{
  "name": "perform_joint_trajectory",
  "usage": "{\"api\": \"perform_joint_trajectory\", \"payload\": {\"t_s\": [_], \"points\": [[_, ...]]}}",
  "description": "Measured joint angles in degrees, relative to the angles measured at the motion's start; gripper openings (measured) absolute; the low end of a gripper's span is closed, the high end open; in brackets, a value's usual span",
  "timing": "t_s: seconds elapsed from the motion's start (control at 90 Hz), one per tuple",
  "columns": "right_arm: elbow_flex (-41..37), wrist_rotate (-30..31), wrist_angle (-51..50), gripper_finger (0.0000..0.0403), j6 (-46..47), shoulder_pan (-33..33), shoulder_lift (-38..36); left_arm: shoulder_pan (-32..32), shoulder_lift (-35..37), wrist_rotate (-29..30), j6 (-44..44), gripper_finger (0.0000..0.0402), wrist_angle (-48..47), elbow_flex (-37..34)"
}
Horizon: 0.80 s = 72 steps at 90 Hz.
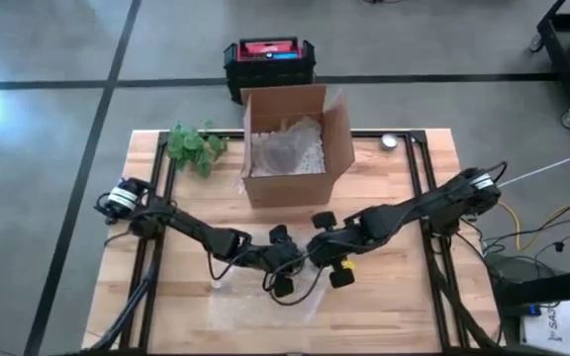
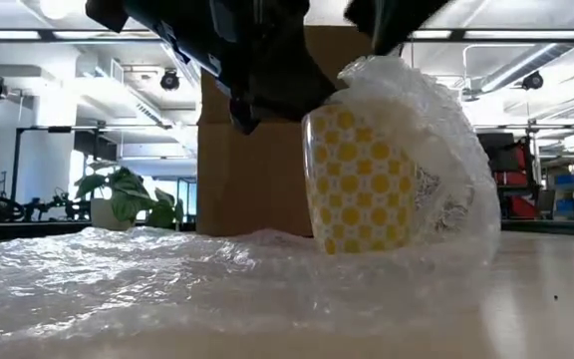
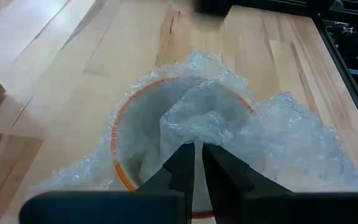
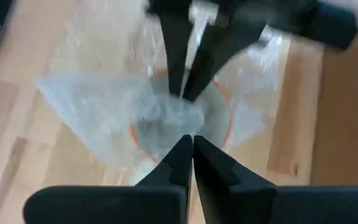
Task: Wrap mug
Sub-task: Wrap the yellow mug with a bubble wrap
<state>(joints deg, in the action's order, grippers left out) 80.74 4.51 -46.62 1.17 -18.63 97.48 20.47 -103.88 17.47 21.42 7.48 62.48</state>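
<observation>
A white mug [image 2: 357,179] with yellow dots stands upright on a sheet of bubble wrap [image 2: 167,269] near the middle of the table. The wrap is drawn up its right side and over its orange rim [image 3: 120,124]. My left gripper [image 3: 199,149] is above the mug's mouth, shut on wrap. My right gripper [image 4: 191,140] comes from the other side, facing it, and is shut on nothing, clear of the wrap. In the high view both grippers [image 1: 287,259] [image 1: 317,253] hide the mug. My left gripper pinches a bunched fold of bubble wrap [image 3: 197,134] between its two fingers, slanting down from the table's left. The fold lies over and into the mug's mouth. My right gripper is shut and empty above the wrap, slanting down from the table's right.
An open cardboard box [image 1: 290,148] with padding inside stands just behind the mug. A green plant [image 1: 194,146] lies at the far left, a small round metal thing [image 1: 391,141] at the far right. A black and red case [image 1: 268,59] sits on the floor beyond the table.
</observation>
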Motion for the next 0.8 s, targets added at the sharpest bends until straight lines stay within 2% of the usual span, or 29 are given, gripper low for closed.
{"api": "perform_joint_trajectory", "payload": {"t_s": [0.144,0.4,0.578,0.8], "points": [[-2.52,0.04,7.55,0.0,-0.53,0.16,3.82,0.0,0.0,0.02,0.09,0.0021,0.05,0.04],[-2.65,0.08,9.03,0.0,-1.14,1.0,10.28,0.35,2.81,-0.67,-1.58,0.0021,-1.67,0.38],[-2.35,-0.44,8.41,0.0,-1.45,0.87,10.42,0.99,4.58,-0.52,-3.07,0.0021,-1.33,0.31],[-1.35,-0.38,8.43,0.0,-1.94,0.93,10.0,1.07,1.61,-0.48,-3.09,0.0021,0.72,0.26]]}}
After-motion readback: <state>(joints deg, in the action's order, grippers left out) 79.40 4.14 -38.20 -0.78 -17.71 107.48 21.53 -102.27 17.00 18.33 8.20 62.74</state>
